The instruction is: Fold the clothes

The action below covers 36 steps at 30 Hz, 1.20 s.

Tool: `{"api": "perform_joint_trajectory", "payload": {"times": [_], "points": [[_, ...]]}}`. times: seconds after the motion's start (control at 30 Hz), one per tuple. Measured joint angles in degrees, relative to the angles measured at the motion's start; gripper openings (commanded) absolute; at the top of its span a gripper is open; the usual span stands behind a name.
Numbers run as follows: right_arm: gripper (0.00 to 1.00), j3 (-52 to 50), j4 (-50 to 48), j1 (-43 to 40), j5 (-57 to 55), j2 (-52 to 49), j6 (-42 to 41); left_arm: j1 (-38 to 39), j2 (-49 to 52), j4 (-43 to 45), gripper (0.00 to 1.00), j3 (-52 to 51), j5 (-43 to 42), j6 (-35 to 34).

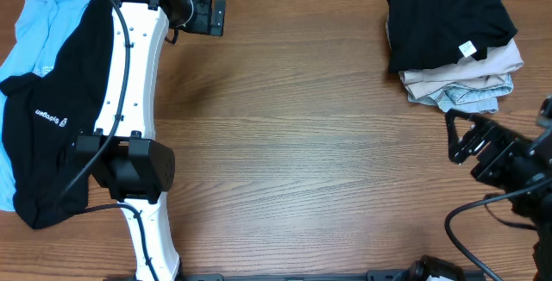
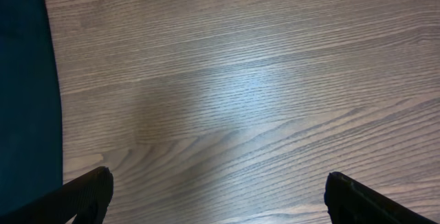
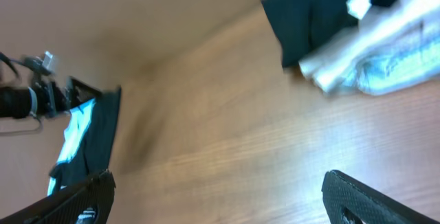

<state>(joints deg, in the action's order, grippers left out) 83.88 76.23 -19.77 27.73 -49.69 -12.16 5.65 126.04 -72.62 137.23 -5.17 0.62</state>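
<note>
A pile of unfolded clothes lies at the table's left edge: a black shirt with white print over a light blue garment. A stack of folded clothes sits at the back right, a black garment with a white tag on top of beige and pale ones. My left gripper is open and empty over bare wood at the back, right of the pile; its wrist view shows the dark cloth's edge. My right gripper is open and empty below the folded stack, which shows in its wrist view.
The wooden table stretches between the pile and the stack. The left arm's white links and black base stand over the pile's right edge. Cables run near the front right corner.
</note>
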Motion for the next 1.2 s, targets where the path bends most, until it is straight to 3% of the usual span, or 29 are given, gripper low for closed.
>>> {"api": "perform_joint_trajectory", "payload": {"times": [0.17,0.6,0.77,1.0,1.2], "points": [[1.00,0.00,8.37,0.00,-2.80,-0.17,0.20,0.00,0.00,0.00,1.00,0.00,-0.15,0.00],[1.00,-0.02,0.72,0.00,-5.11,-0.20,1.46,0.00,0.00,0.00,1.00,0.00,-0.15,-0.02],[1.00,-3.85,-10.67,0.81,-5.29,1.27,4.94,0.00,0.00,0.00,1.00,0.00,-0.15,0.00],[1.00,-23.41,-35.91,5.03,-4.74,11.39,7.04,0.00,0.00,0.00,1.00,0.00,-0.15,-0.02],[1.00,-38.91,-44.06,7.85,-4.37,19.19,7.54,0.00,0.00,0.00,1.00,0.00,-0.15,-0.02]]}}
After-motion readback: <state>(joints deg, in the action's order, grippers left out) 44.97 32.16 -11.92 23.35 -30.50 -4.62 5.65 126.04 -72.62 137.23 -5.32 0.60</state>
